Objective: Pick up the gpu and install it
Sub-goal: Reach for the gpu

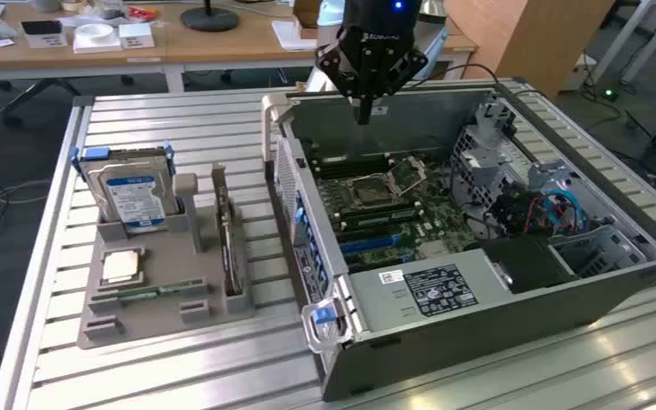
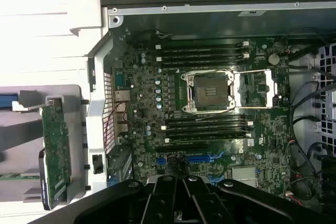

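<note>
The gpu (image 1: 228,243) stands on edge in a slot of the grey holder (image 1: 163,320), at the exterior view's left; its green board (image 2: 55,150) also appears in the wrist view. My gripper (image 1: 364,113) hangs over the inside of the open computer case (image 1: 442,299), well away from the gpu, with its fingers together and nothing between them. In the wrist view the gripper (image 2: 184,195) looks down on the motherboard (image 2: 147,93) with its open CPU socket (image 2: 210,90) and blue card slots (image 2: 202,158).
The holder also carries a silver hard drive (image 1: 134,198), a CPU chip (image 1: 120,266) and a RAM stick (image 1: 151,291). Cables and a drive cage (image 1: 533,201) crowd the case's right side. A desk (image 1: 191,38) stands behind the slatted table (image 1: 157,120).
</note>
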### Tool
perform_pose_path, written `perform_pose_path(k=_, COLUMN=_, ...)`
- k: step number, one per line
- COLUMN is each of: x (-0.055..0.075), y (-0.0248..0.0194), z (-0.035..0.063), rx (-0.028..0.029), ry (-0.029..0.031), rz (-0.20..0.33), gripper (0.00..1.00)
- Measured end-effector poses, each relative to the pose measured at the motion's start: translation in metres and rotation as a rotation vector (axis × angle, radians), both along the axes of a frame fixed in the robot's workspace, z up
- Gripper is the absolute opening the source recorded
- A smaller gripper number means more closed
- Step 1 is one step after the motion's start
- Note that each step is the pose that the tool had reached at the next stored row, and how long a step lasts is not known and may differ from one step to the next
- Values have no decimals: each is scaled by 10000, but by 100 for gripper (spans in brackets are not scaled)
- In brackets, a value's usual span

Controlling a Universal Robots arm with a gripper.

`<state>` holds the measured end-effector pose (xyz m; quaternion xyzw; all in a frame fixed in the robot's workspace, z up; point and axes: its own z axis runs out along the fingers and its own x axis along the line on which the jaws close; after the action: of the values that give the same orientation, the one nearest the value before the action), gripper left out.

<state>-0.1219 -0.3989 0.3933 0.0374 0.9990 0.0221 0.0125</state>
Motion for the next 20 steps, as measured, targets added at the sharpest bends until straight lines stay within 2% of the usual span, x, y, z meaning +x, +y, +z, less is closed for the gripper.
perform_pose_path(k=20, x=-101, y=0, z=-1, rx=0, ry=0, rz=0, gripper=11)
